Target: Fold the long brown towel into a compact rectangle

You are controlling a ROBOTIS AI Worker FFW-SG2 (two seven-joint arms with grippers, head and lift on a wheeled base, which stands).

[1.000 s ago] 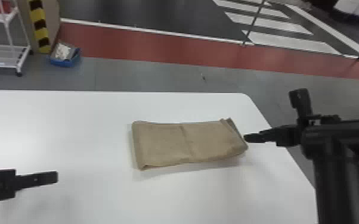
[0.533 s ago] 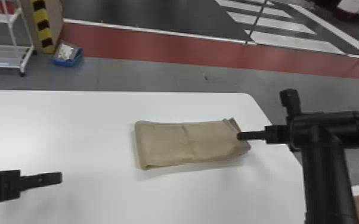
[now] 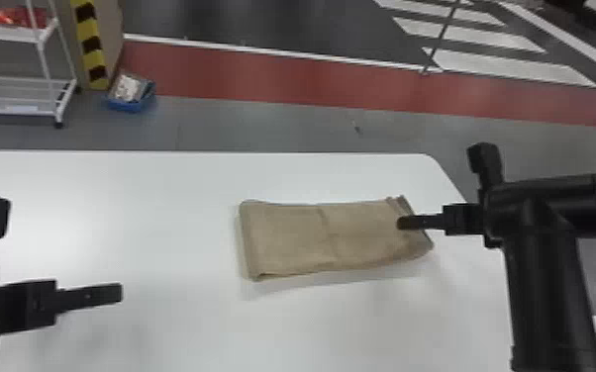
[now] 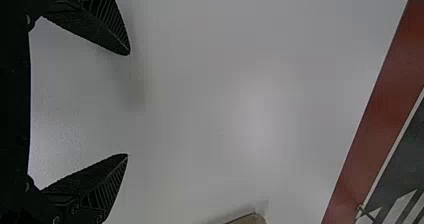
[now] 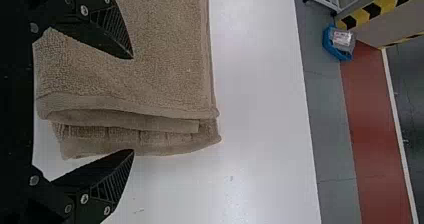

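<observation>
The brown towel [image 3: 312,240] lies folded in a flat, wide rectangle on the white table [image 3: 173,208]; its right end shows loose stacked layers. Over that right end is my right gripper [image 3: 403,222]. In the right wrist view, my right gripper [image 5: 133,104] is open, one finger over the towel [image 5: 165,49] and the other beside its layered end, with nothing held. My left gripper [image 3: 116,293] is at the table's left, well apart from the towel. In the left wrist view my left gripper [image 4: 129,104] stands open above bare table, and a towel corner [image 4: 250,219] shows at the edge.
The table's far edge and rounded right corner lie beyond the towel. On the floor behind are a blue bin [image 3: 131,101], a white wire rack [image 3: 20,94] and a yellow-black striped post [image 3: 90,44].
My right gripper has moved left, from beside the towel's right end to over it. My left gripper has stayed in place. The towel keeps its shape.
</observation>
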